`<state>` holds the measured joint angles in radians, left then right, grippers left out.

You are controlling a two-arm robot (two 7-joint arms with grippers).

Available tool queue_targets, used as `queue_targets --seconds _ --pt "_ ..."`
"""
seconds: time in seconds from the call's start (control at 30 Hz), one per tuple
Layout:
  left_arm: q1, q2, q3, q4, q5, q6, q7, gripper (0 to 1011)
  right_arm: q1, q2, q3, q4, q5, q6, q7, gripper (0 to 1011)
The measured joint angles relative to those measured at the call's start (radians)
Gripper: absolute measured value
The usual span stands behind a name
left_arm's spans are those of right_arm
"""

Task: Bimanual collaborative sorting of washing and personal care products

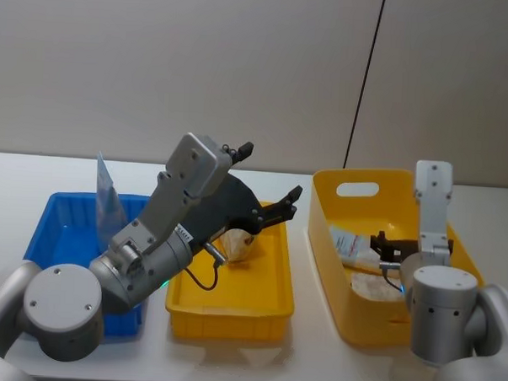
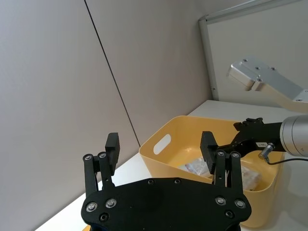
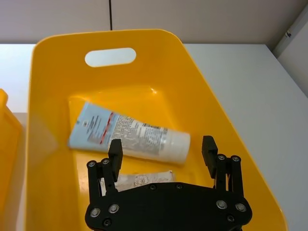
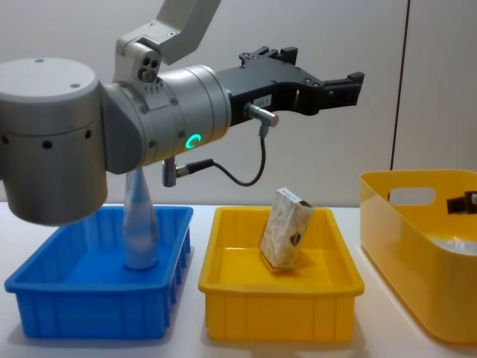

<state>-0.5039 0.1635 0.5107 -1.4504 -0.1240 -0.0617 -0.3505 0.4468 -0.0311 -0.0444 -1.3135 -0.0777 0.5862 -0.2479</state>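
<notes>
On the white surface, the beige mottled carton leans upright in the shallow yellow plastic tray, and the clear cone-shaped bottle stands in the blue plastic bin. The left claw hangs high above the tray, fingers apart and empty. The right claw, also spread and empty, hovers inside the deep yellow plastic bin over the pale grey-white tube with light-blue and red label and a small whitish pack.

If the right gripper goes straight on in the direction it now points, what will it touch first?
Most likely the tall tube lying in the deep yellow bin. The open right gripper points mostly forward and slightly down across that bin, with the tube just past its fingertips; the depth is hard to judge.
</notes>
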Motion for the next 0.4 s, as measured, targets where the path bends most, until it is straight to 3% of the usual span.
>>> queue_targets --seconds 0.4 --pt "0.0 0.0 0.0 0.0 0.0 0.0 0.0 1001 -0.003 -0.001 -0.006 -0.017 -0.005 -0.022 0.02 1004"
